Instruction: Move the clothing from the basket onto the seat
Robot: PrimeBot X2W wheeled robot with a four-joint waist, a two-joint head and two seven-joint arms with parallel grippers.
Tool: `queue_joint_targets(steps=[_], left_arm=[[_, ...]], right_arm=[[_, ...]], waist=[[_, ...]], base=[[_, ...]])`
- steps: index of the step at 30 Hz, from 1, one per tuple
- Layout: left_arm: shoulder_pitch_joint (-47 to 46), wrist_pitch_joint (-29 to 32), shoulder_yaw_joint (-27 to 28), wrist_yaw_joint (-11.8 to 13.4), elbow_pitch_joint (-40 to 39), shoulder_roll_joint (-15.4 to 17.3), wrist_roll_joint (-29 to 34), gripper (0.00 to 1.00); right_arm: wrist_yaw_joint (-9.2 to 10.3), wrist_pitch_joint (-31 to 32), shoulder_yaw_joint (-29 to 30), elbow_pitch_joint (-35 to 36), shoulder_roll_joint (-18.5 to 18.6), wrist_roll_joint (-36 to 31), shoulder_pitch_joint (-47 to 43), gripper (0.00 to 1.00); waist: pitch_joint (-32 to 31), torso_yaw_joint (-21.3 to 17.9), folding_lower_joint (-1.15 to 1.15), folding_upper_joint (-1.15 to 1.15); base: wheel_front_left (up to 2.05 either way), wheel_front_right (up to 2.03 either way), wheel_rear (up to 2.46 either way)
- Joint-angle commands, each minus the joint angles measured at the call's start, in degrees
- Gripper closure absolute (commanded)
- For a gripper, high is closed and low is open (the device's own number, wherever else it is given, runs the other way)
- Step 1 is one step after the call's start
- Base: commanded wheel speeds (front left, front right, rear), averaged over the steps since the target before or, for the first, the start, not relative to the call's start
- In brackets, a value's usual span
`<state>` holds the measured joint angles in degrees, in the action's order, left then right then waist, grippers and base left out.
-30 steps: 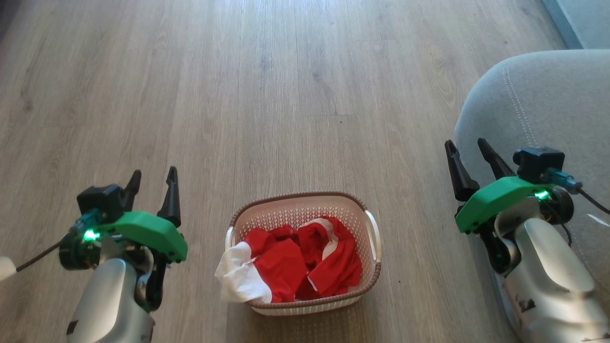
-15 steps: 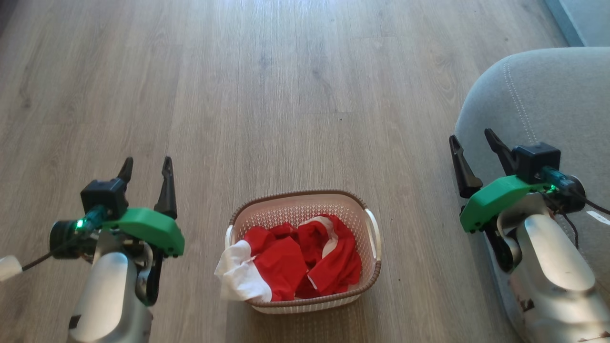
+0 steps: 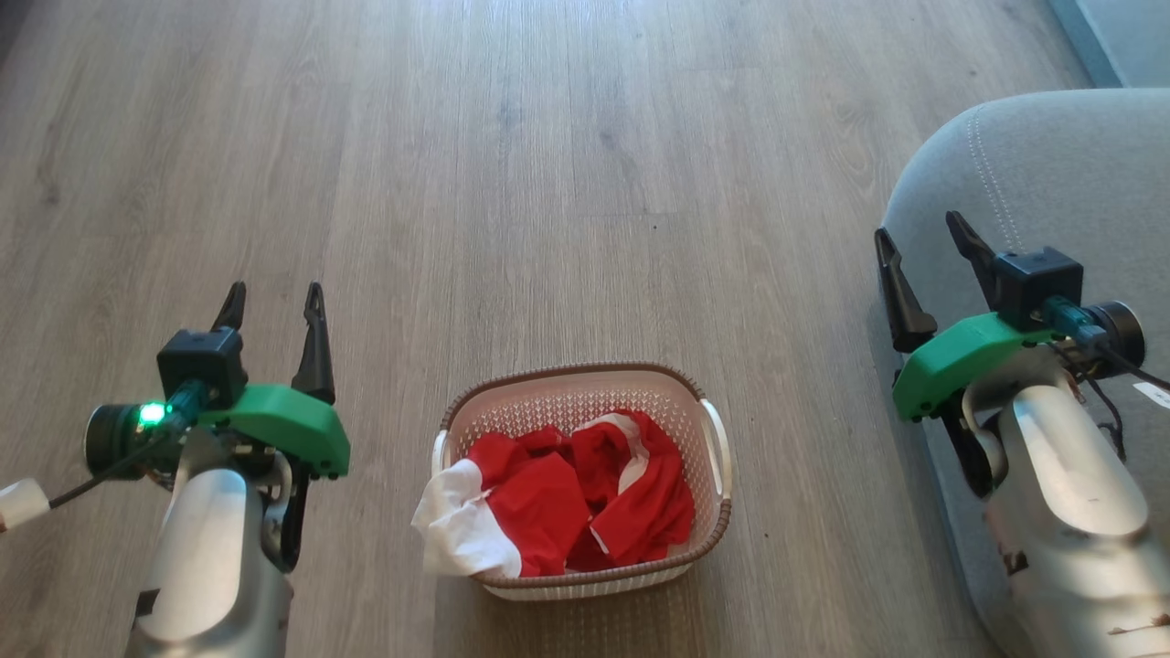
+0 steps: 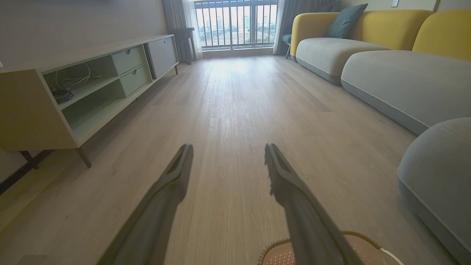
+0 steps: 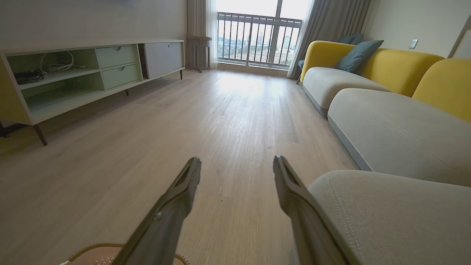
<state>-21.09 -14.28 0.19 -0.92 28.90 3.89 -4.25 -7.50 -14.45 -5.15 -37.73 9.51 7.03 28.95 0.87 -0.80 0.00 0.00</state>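
Both arms crept forward, left gripper [image 3: 274,292] and right gripper [image 3: 919,228] gaping, empty; clothing [image 3: 567,503] sat ungrabbed in the laundry basket [image 3: 567,373].

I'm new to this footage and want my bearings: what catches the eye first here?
The bright red and white clothing heaped in the cream laundry basket on the wooden floor, low in the head view's middle, stands out most. On either side the left pincer and right pincer are open and empty, the right one at the edge of the grey sofa.
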Motion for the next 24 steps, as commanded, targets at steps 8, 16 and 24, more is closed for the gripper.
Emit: queue_joint_targets(steps=[8, 16, 24], left_arm=[[-3.0, -0.7, 3.0, -1.0, -0.9, 0.3, 0.6, 0.00], [-3.0, -0.7, 3.5, -1.8, 0.3, -0.1, 0.9, 0.00], [-2.6, -0.7, 3.1, -2.4, 0.5, -0.6, 0.6, 0.00]], right_arm=[[0.01, -0.5, 0.2, 2.6, -0.4, -0.6, 1.8, 0.00], [0.01, -0.5, 0.8, 3.4, -0.5, -0.6, 1.7, 0.00], [0.01, -0.5, 1.2, 5.8, -1.0, -0.6, 2.5, 0.00]], waist=[[0.0, -0.1, 0.00, 0.00], [0.2, -0.1, 0.00, 0.00], [3.1, -0.6, 0.00, 0.00]], base=[[0.00, 0.00, 0.00], [0.00, 0.00, 0.00], [0.00, 0.00, 0.00]])
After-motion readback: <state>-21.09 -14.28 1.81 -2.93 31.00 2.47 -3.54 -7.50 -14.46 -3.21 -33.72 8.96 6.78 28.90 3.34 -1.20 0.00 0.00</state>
